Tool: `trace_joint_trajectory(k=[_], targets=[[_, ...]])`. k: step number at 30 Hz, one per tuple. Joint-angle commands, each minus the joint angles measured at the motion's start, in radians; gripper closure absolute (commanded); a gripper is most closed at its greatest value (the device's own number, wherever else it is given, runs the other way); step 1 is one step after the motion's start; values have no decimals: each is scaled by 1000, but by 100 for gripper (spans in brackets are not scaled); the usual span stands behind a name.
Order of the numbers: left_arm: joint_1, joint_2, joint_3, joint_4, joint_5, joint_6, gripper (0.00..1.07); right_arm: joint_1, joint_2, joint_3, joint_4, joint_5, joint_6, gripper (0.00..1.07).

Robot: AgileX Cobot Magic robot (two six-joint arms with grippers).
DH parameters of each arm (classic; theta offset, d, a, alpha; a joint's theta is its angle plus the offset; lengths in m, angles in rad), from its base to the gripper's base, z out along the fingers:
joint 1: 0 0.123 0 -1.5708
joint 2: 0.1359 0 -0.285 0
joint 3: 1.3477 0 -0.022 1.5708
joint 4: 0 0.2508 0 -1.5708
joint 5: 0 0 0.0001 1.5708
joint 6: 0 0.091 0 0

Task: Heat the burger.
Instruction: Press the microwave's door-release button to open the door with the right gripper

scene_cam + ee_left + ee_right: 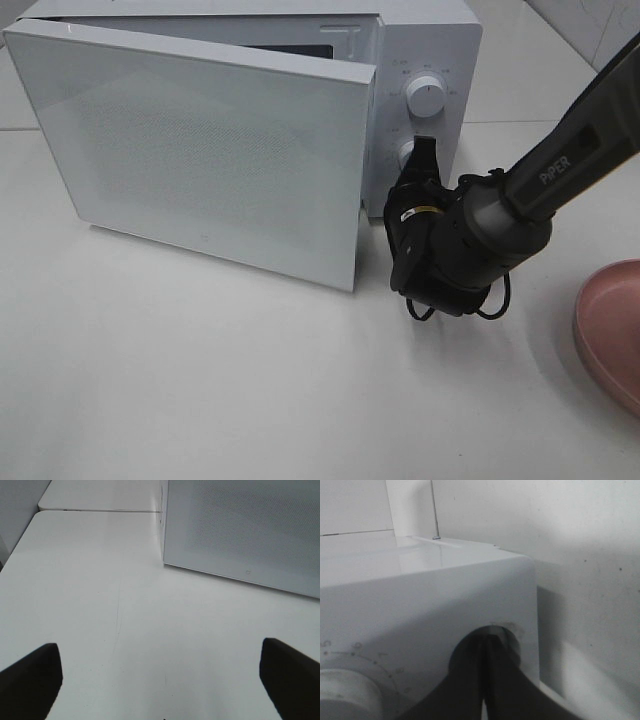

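Note:
The burger shows in no view. The white microwave [430, 40] stands at the back with its door [200, 150] swung partly open, hiding the inside. My right gripper [424, 150] is shut with nothing in it, and its tips rest at the lower knob of the control panel. In the right wrist view the shut fingertips [485, 655] press against that round knob on the microwave's front [445, 595]. My left gripper [160, 680] hangs open over bare table, short of the door [240, 525].
A pink plate [615, 320] lies with nothing on it at the right edge of the table. The upper dial [427, 95] sits above the right gripper. The open door juts out over the table's left and middle.

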Motion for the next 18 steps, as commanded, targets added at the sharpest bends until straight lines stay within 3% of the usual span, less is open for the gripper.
trace_joint_trajectory(k=[1,18], targets=[[-4,-18,3,-2,-15,1,7,-42,-1,-85,-119,-185,-10,107],[-4,-18,3,-2,-15,1,7,-40,-24,-60,-137,-105,-33,107]])
